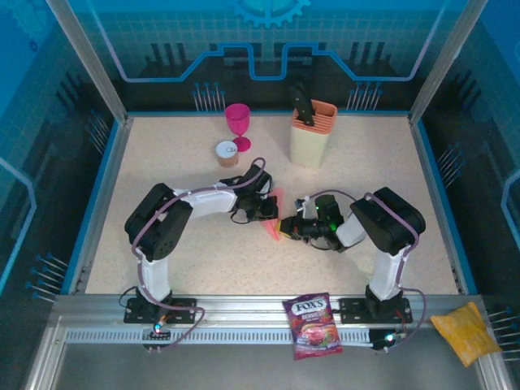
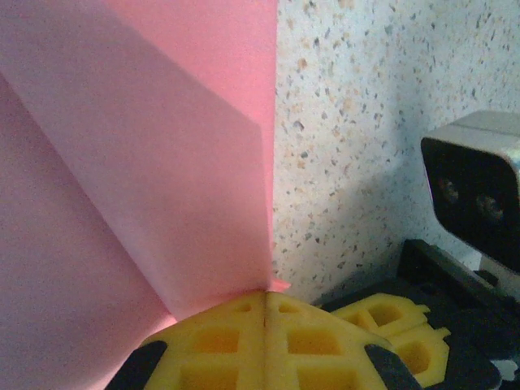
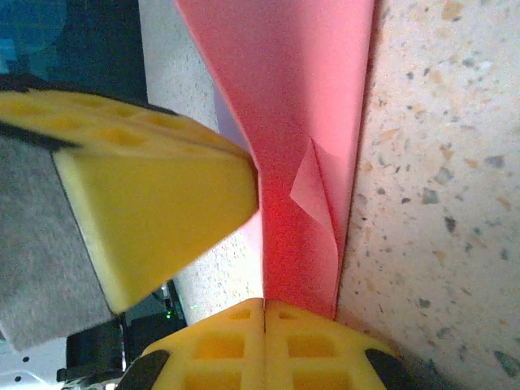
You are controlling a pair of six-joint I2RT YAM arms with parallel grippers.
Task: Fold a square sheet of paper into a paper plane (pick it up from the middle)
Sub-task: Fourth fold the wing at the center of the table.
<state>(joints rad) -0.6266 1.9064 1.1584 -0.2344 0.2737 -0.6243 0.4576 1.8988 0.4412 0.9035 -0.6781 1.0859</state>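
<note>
While pinching a folded corner of the square sheet of paper (image 2: 162, 162) with the left gripper (image 2: 264, 325) nearly closed, also pinching its narrow creased end with the right gripper (image 3: 265, 325), pads flat together on the pink layers. Held between both grippers, partly on edge over the speckled table (image 1: 390, 187); whether touching it, unclear. Nearer the arms than the knife block (image 1: 314, 138), and a little to its left.

Judged mid-fold: creases and overlapping flaps in place, one small loose flap curling near the right pads, no finished dart yet. Next, probably: lay the layers flat, press the centre crease, and keep both pinches aligned so as not to skew or tear.

Stuck in the knife block, one black-handled knife (image 1: 302, 106); other slots apparently vacant. Left of the knife block, a magenta goblet (image 1: 238, 120), contents not discernible. Left of the block and nearer, a small cup (image 1: 227, 152), pale inside, contents likewise unclear. Well nearer than the block, on the rail, a purple candy bag (image 1: 313, 325).
</note>
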